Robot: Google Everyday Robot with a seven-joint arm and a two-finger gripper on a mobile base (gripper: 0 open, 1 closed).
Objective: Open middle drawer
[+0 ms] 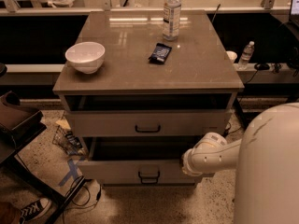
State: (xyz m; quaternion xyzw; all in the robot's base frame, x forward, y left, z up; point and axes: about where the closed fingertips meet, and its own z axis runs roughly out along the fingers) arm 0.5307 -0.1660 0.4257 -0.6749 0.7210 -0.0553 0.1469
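The top drawer (147, 123) is the grey-beige front panel with a small dark bar handle (147, 129), below a dark slot under the cabinet top. The top drawer's front sits about in line with the cabinet and none of its interior shows. Below it, the middle drawer (140, 171) is pulled partly out, with a dark inside. My white arm (212, 154) reaches in from the lower right. My gripper (187, 163) is at its end, by the right end of the middle drawer and right of its handle.
On the cabinet top (140, 69) stand a white bowl (85, 56), a clear water bottle (172, 14) and a dark snack packet (160, 52). A dark stand (18, 125) and cables (70, 143) are at the left. My white body (268, 171) fills the lower right.
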